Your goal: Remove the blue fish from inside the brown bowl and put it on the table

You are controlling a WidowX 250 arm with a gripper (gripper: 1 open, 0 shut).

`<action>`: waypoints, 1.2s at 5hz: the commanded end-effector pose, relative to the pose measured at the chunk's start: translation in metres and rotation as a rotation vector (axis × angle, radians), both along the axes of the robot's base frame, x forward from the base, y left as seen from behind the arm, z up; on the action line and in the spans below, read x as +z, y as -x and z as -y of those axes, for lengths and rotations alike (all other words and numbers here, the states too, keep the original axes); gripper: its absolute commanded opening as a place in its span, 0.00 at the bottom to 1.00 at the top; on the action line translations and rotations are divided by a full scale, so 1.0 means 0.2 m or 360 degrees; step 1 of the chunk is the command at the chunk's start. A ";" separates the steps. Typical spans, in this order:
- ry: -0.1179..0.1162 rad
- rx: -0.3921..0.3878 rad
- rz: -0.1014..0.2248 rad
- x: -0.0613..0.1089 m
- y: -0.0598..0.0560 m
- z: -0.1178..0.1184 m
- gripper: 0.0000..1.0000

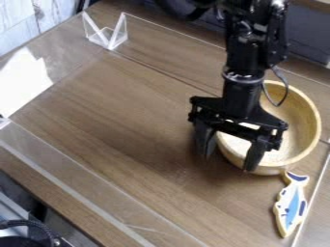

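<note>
The brown bowl [304, 123] stands at the right of the table [116, 121]. The blue fish [290, 203] lies flat on the table in front of the bowl, near the right edge, outside the bowl. My gripper [233, 145] points straight down and stands open. Its two dark fingers [206, 141] straddle the bowl's near left rim, and nothing is between them. The arm hides part of the bowl's inside, and the part I see holds nothing.
A clear folded plastic stand [106, 31] sits at the back left. A white sheet [23, 79] lies at the left edge. A glossy clear sheet covers the tabletop, its edge running along the front.
</note>
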State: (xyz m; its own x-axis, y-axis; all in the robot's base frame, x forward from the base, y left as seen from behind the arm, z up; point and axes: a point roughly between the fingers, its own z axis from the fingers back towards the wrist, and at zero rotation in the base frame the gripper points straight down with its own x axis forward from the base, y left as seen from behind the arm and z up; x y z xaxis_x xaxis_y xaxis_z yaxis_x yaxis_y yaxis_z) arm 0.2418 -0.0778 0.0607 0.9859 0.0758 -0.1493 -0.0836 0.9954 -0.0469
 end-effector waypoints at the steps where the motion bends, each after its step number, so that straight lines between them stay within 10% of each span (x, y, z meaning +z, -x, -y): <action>1: 0.0013 0.0001 0.0068 0.05 -0.05 -0.02 1.00; 6: -0.0008 -0.0028 0.0108 -0.09 -0.21 -0.06 1.00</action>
State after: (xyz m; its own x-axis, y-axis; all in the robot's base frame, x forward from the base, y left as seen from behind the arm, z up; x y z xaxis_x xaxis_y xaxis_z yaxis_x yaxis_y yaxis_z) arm 0.2726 -0.0657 0.0309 0.9893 0.0582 -0.1341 -0.0634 0.9974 -0.0348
